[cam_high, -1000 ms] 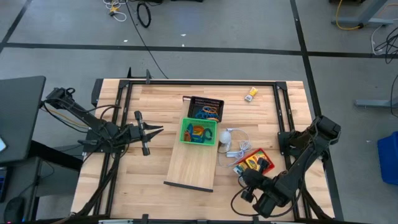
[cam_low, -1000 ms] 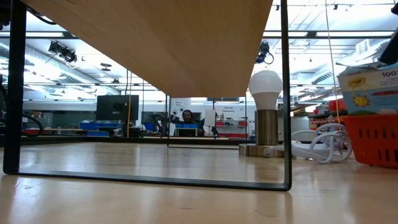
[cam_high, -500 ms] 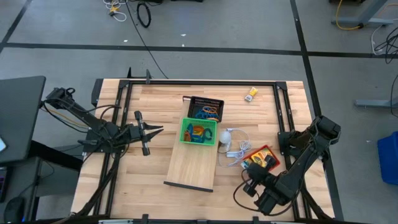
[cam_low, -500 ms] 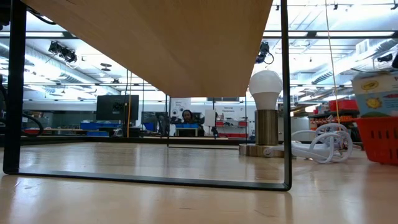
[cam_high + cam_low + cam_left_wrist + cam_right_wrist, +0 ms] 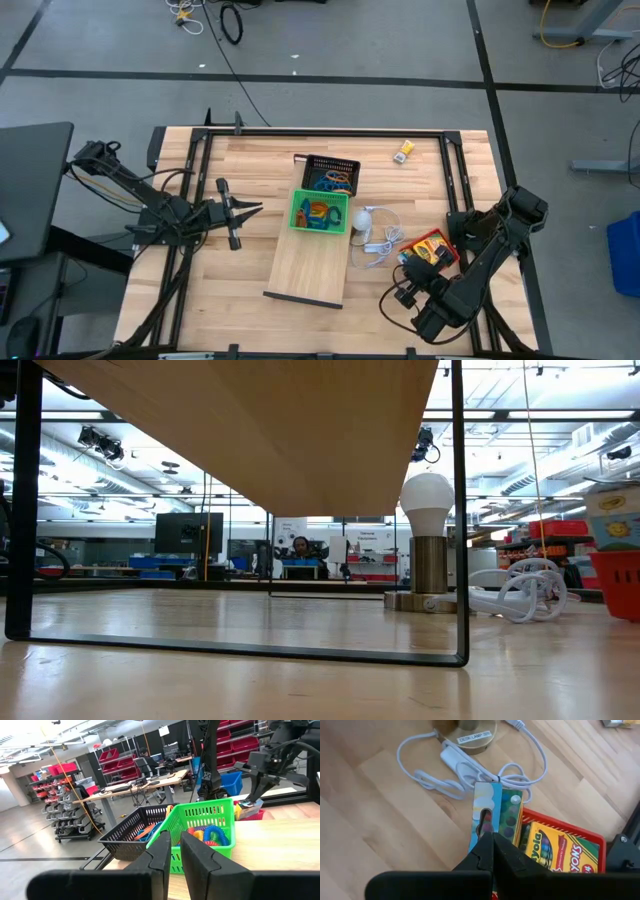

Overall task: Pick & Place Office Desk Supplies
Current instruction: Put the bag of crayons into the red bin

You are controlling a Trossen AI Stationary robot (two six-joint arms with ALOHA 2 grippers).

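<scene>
Red tray [image 5: 437, 249] shifted right | right gripper [image 5: 491, 841] clamps paint-set box [image 5: 495, 815]

Red tray [image 5: 580, 837], crayon box [image 5: 555, 852], lamp cord [image 5: 460, 770]

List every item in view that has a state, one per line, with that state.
Right end effector: shut on the paint set's edge.
Paint set: standing on edge in the red tray.
Red tray: holds a crayon box.
Green tray: on the board, holds coloured loops.
Black tray: holds coloured loops.
Lamp: unlit.
Left end effector: holding nothing.
</scene>
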